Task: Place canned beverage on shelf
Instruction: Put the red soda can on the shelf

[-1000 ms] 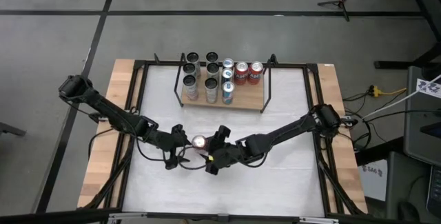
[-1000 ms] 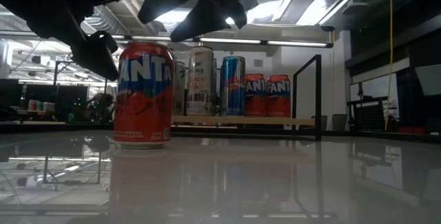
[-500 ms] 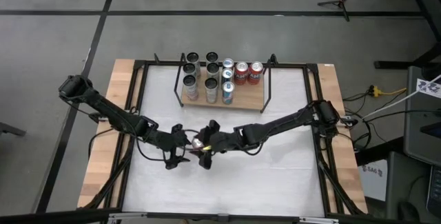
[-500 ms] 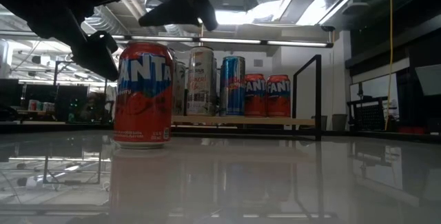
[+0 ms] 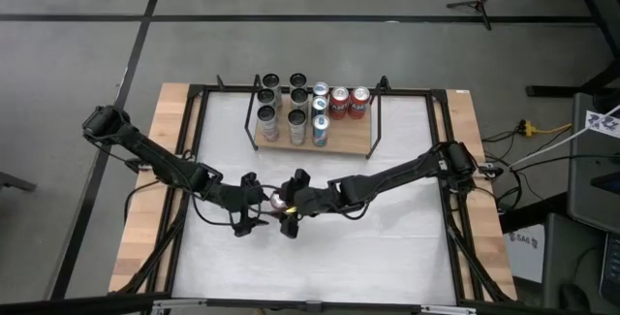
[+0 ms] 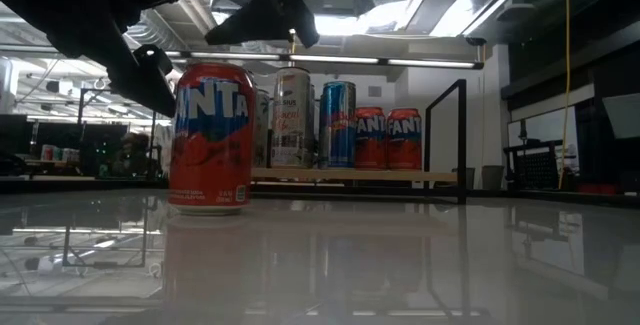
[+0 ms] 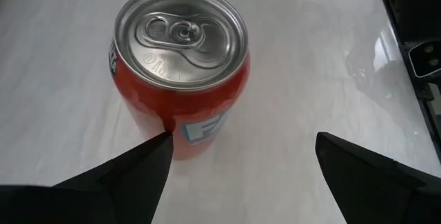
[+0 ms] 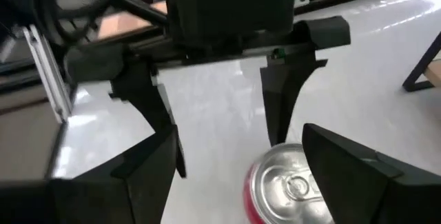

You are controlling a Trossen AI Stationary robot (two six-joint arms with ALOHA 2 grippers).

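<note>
A red Fanta can (image 6: 210, 137) stands upright on its base on the white table, also in the left wrist view (image 7: 180, 65) and the right wrist view (image 8: 293, 186). My left gripper (image 7: 241, 141) is open, level with the can on its left side (image 5: 250, 206); the can stands just ahead of one finger. My right gripper (image 8: 240, 138) is open and hovers over the can's top (image 5: 288, 208), fingertips clear above the lid in the low view (image 6: 285, 20). The shelf (image 5: 312, 136) stands at the table's far middle. My left gripper has one fingertip (image 7: 160, 148) right at the can's upper side wall (image 7: 180, 138), coming level from the table's left. I cannot tell whether it touches. The can stands upright on the table.
The shelf board (image 6: 350, 175) carries several upright cans, grey and blue ones and two red Fanta cans (image 6: 388, 137), with free board at its right end by the black upright (image 6: 462, 135). Black frame rails (image 5: 194, 160) run along the table's sides.
My right gripper has swung toward the table's left and a little toward the far edge, tipping as it went, and now stands over the can, covering part of its lid in the high view. It is still moving.
</note>
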